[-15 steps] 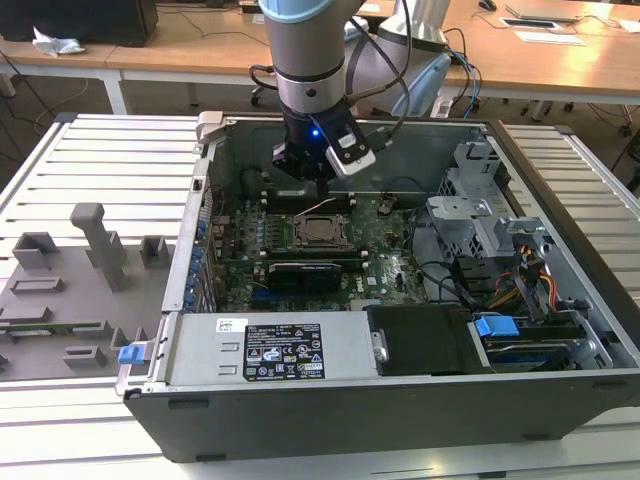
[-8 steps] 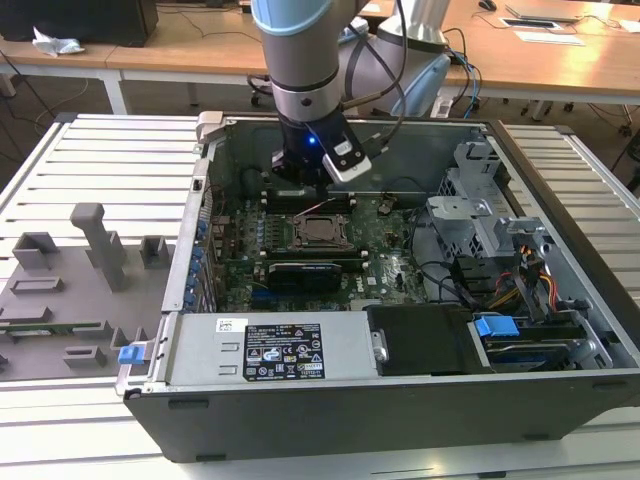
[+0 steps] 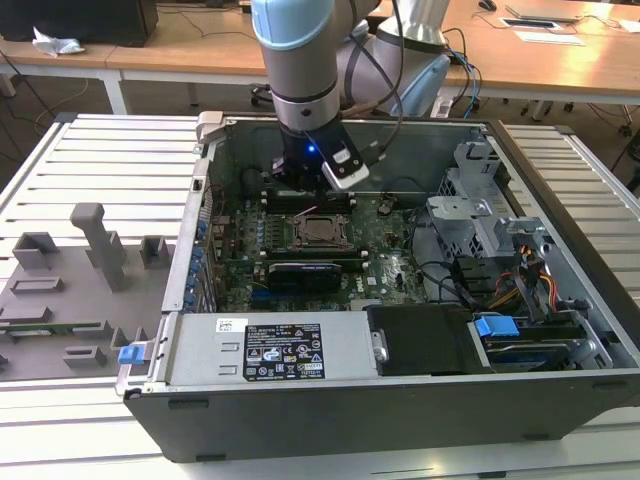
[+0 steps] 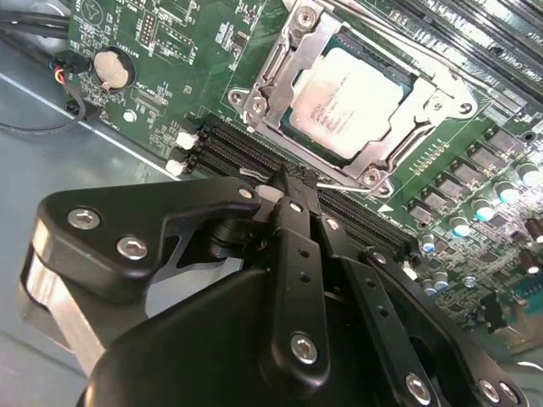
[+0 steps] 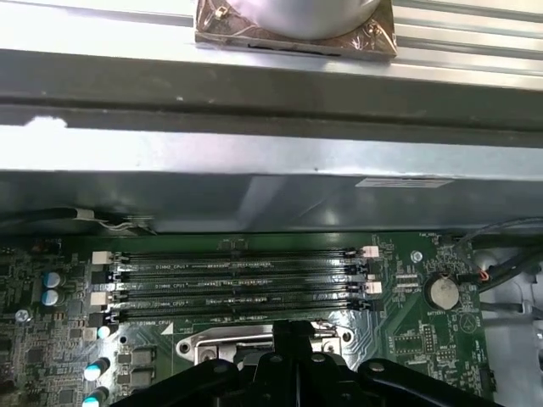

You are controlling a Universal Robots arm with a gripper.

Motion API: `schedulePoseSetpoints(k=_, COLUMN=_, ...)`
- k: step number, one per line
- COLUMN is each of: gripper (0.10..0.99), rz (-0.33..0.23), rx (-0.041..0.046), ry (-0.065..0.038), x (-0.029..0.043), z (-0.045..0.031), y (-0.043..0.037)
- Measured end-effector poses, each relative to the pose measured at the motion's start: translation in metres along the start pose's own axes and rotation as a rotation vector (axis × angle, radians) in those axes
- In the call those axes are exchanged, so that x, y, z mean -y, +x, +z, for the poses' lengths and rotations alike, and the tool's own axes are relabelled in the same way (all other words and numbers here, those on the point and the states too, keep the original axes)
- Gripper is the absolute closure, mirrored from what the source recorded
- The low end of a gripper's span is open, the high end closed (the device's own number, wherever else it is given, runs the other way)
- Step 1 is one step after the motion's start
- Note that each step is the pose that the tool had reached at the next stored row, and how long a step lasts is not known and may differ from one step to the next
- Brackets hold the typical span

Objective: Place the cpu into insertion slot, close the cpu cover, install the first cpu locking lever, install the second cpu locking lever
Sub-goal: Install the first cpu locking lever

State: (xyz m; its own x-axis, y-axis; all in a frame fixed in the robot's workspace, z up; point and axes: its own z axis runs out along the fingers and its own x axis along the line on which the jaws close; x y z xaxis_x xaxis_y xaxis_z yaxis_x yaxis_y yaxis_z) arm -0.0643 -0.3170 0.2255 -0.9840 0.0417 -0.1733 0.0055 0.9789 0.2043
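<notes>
The gripper [image 4: 288,182] hangs low inside the open computer case [image 3: 400,415], its black fingers pressed together (whether they pinch anything I cannot tell). In the second wrist view the tips sit at the edge of the insertion slot [image 3: 321,232], on the side next to the long memory slots [image 5: 237,284]. The cpu [image 4: 348,97] lies seated in the slot, silver face up. The cpu cover [image 4: 386,146] lies flat around it.
</notes>
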Motion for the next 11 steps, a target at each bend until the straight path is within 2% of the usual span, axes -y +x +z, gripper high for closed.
schedulePoseSetpoints(k=11, gripper=0.98, rz=0.001, rx=-0.0006, ry=0.017, x=-0.003, z=0.0053, y=-0.0041)
